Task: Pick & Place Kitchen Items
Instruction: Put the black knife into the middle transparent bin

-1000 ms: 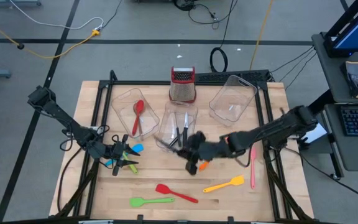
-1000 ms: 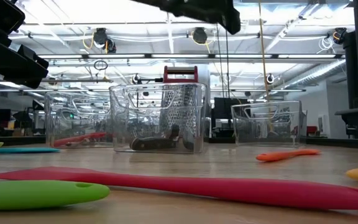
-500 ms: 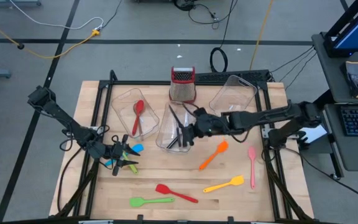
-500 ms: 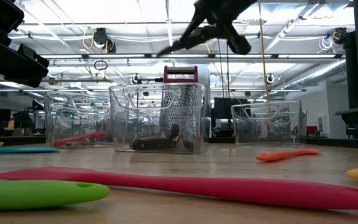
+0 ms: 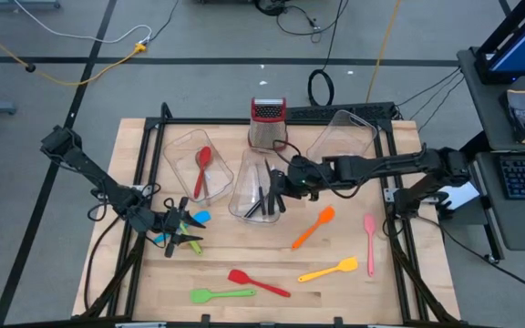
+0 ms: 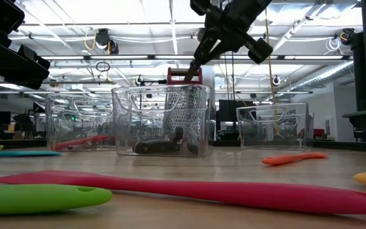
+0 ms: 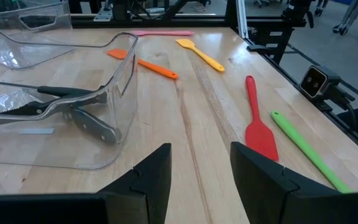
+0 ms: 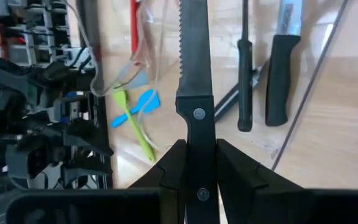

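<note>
My right gripper [image 5: 283,182] is shut on a black-handled serrated knife [image 8: 193,56] above the middle clear tub [image 5: 244,210]. The tub holds several black-handled knives [image 5: 264,193]. In the low view the knife [image 6: 194,63] slants blade-down toward the tub's rim. My left gripper [image 5: 177,228] is open and empty at the table's left, next to a blue spoon [image 5: 200,218]. Orange [image 5: 313,226], pink [image 5: 370,242], yellow [image 5: 328,270], red [image 5: 258,282] and green [image 5: 221,294] spatulas lie flat on the table. My right gripper pinches the knife's black handle [image 8: 196,134] between its two fingers [image 8: 166,171], toward the handle's butt end. The knife lies along the fingers and runs straight out ahead of them. It is lifted clear, blade slanting down toward the middle tub.
A left tub [image 5: 179,150] holds a red spoon [image 5: 202,169]. A right tub [image 5: 340,146] stands tilted at the back right. A steel grater with a red top [image 5: 268,123] stands behind the middle tub. A black frame [image 5: 392,182] edges the table.
My right gripper has sunk a little from above the table near the orange spatula and gone toward the far edge, over the middle tub, carrying the knife. The knife has tipped from nearly level to blade-down toward the tub.
</note>
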Controlling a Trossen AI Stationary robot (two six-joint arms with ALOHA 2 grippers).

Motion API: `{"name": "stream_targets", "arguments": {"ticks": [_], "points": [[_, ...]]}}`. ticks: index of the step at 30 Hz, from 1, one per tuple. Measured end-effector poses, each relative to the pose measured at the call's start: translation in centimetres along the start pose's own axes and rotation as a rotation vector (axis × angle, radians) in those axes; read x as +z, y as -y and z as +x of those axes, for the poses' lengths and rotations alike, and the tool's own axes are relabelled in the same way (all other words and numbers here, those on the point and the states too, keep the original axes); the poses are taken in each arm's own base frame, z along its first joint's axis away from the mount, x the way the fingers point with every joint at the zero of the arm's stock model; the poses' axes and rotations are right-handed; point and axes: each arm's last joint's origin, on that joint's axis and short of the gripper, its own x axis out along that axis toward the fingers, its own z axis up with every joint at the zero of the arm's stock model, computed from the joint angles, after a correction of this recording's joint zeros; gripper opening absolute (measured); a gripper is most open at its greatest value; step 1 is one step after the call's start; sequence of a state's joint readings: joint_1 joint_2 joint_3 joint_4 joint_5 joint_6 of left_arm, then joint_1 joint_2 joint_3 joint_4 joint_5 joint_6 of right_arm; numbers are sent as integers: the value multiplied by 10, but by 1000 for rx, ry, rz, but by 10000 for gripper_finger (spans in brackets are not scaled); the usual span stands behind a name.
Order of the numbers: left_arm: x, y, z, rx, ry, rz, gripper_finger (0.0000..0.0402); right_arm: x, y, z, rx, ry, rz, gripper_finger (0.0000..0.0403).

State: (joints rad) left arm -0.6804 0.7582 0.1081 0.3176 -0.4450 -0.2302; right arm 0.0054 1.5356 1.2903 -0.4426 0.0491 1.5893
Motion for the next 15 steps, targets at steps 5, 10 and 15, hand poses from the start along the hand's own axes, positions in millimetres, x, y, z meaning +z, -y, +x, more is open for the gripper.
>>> {"name": "stream_targets", "arguments": {"ticks": [5, 10, 15], "points": [[0, 0, 0, -1, -1, 0, 168, -1, -3, 5, 29, -2, 16, 53], [0, 0, 0, -1, -1, 0, 168, -7, -7, 32, 89, -87, 30, 53], [0, 0, 0, -3, -2, -14, 168, -3, 3, 66, 38, -174, 46, 53]]}}
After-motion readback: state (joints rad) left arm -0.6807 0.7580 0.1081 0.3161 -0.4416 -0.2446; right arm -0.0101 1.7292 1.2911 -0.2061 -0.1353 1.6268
